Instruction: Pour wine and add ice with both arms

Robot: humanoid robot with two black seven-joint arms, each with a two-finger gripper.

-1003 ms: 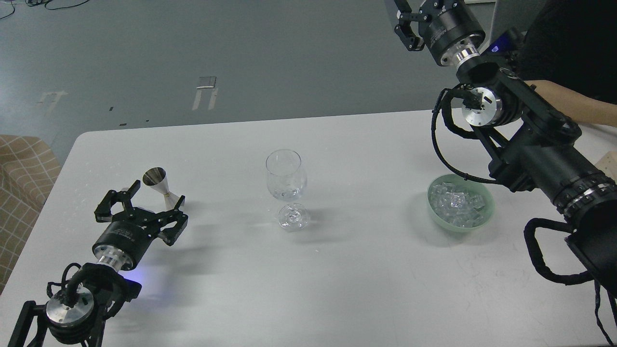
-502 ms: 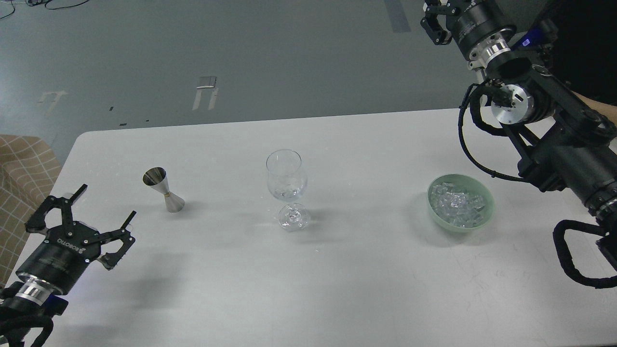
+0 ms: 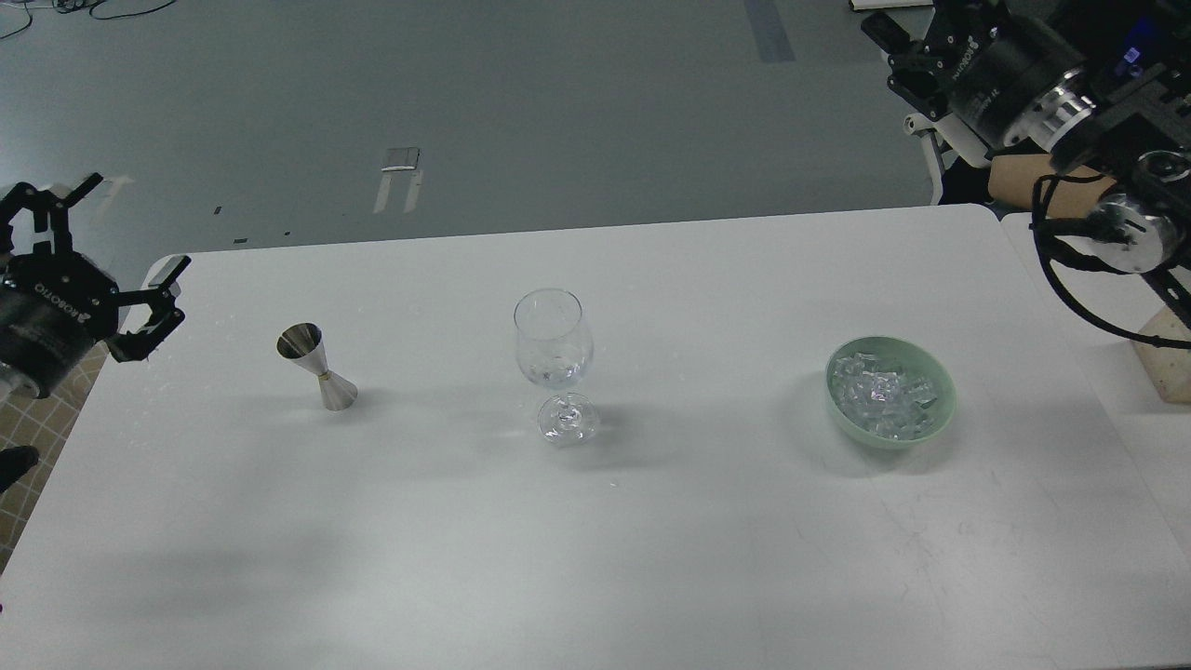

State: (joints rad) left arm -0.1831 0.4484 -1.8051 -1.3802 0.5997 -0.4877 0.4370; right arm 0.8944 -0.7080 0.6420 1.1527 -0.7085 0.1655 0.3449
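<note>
L gripper (image 3: 93,251): moving at far left edge of view, off the table corner, fingers spread wide, holding nothing. ROBOTIQ mark showing on its body.

R gripper (image 3: 916,56): moving at top right, beyond the table's far edge, seen dark and partly end-on; can't tell whether fingers are spread or closed. Nothing seen in it.

Wine glass (image 3: 553,346): standing upright mid-table, foot toward the camera. Something clear is glinting low in the bowl; ice or liquid, can't tell which.

Ice (image 3: 879,391): lying heaped as clear cubes in the pale green bowl (image 3: 940,414), right of the glass and well apart from it.

Jigger (image 3: 316,365): standing upright w/ open cone up, left of the glass, near the L gripper but not touching.

Table (image 3: 595,558): white top, carrying all three items.

Stage (judgement): both arms are still moving, well clear of everything; looks like they're repositioning.

Risk 1: glass is tall on a thin stem, so any sideways brush from a returning arm is likely tipping it.

Risk 2: cubes are small, clear and slick; a pinch is likely slipping, dropping one on the table or chipping the rim.

Risk 3: jigger is narrow-waisted and light; an off-centre grab is likely knocking it over, spilling whatever it's holding.

Risk 4: a person's forearm (image 3: 1023,177) is showing by the R arm; swinging back in could be clipping it.
</note>
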